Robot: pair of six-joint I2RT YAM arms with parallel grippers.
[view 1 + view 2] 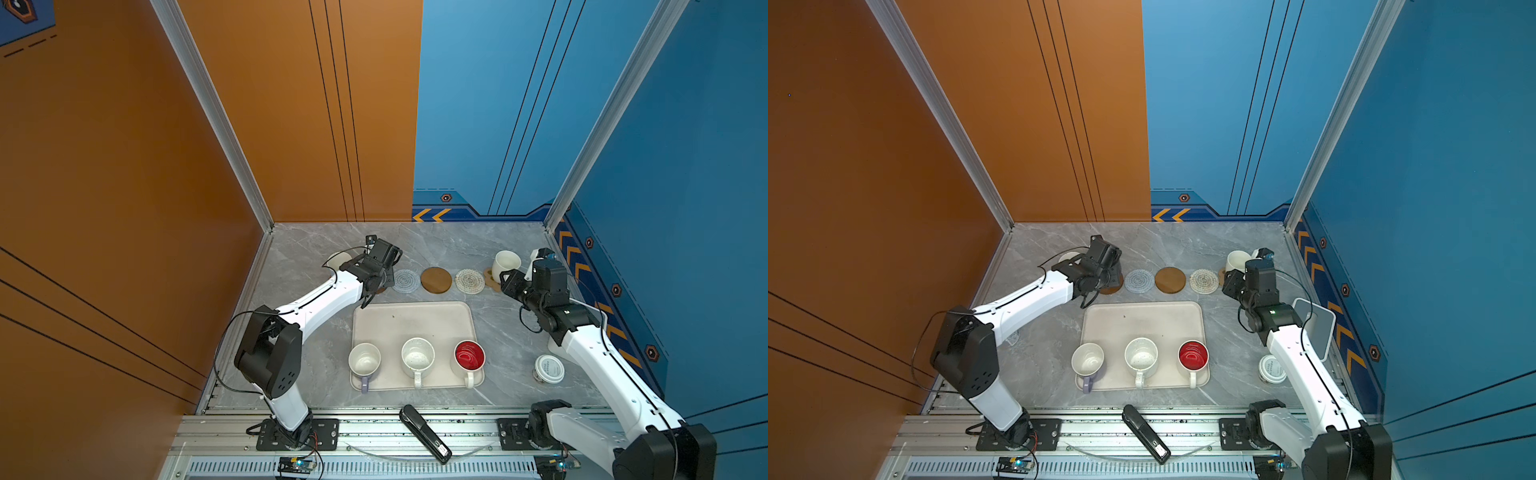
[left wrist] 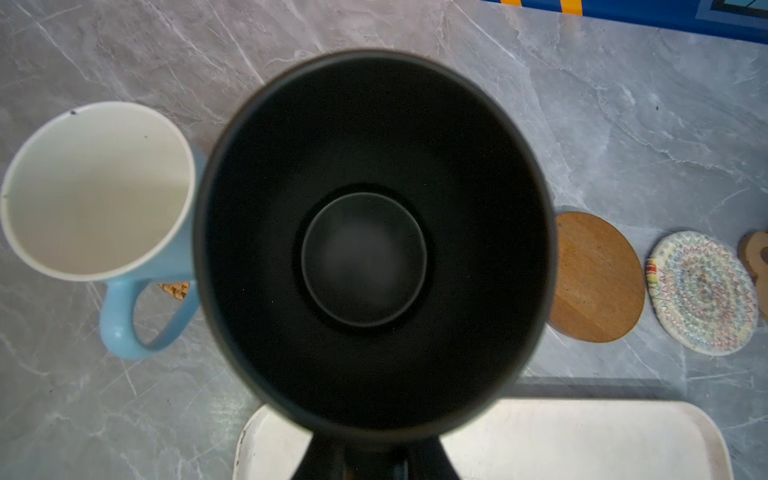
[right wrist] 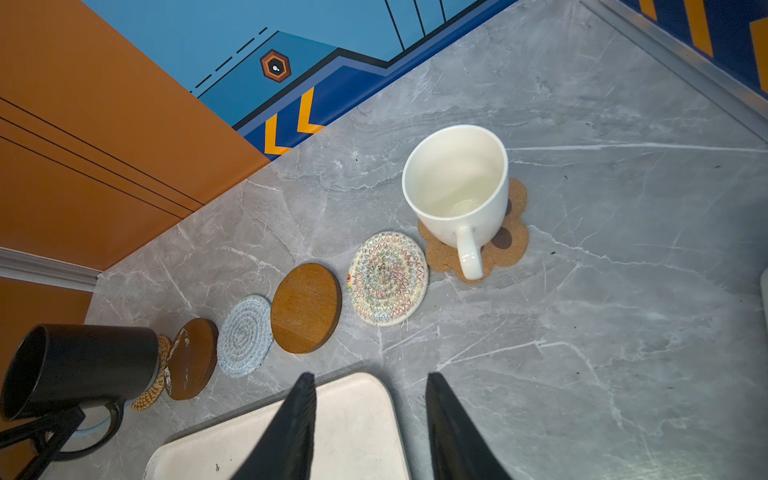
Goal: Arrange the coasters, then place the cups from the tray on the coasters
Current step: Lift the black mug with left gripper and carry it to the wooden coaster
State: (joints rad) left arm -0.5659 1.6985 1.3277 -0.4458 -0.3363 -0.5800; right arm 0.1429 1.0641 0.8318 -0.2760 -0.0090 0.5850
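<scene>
Centre left, the light blue mug [image 1: 340, 259] stood close beside the black mug [image 3: 79, 365], which was pinched by the fingers of the left gripper [image 2: 365, 457]. Three bare coasters [image 1: 436, 280] followed, then the white mug [image 1: 506, 262] on the paw coaster [image 3: 515, 249]. The right gripper [image 3: 370, 376] hung with fingers spread, empty. Three mugs [image 1: 417, 353] lined the lower edge of the tray [image 1: 411, 316]; a lidded jar [image 1: 549, 368] stood lower right.

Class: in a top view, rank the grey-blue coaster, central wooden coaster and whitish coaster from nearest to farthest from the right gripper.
1. the whitish coaster, on the row's right, beside the right gripper.
2. the central wooden coaster, mid-row.
3. the grey-blue coaster, nearest the left arm.
</scene>
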